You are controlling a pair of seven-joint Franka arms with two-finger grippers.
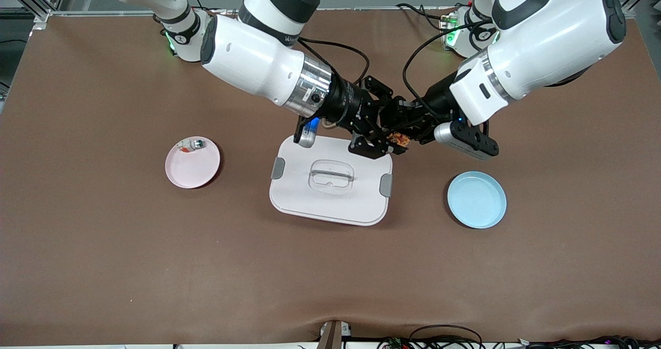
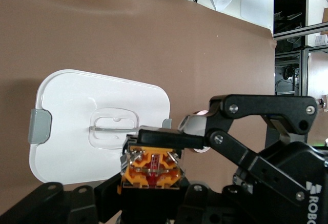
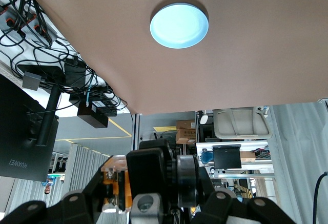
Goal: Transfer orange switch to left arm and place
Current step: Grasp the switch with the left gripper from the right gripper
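Meeting above the box's corner, both jaws clamp the orange switch: right gripper and left gripper pinch its orange body. It looks light, stiff and small; flat sides suit gripping. Blue plate waits on the desk.

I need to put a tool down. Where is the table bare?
Bare brown mat lies nearer the front camera than the white latched plastic box, round pink plate and round blue plate. It is crowded above the box, where both grippers meet at the orange switch.
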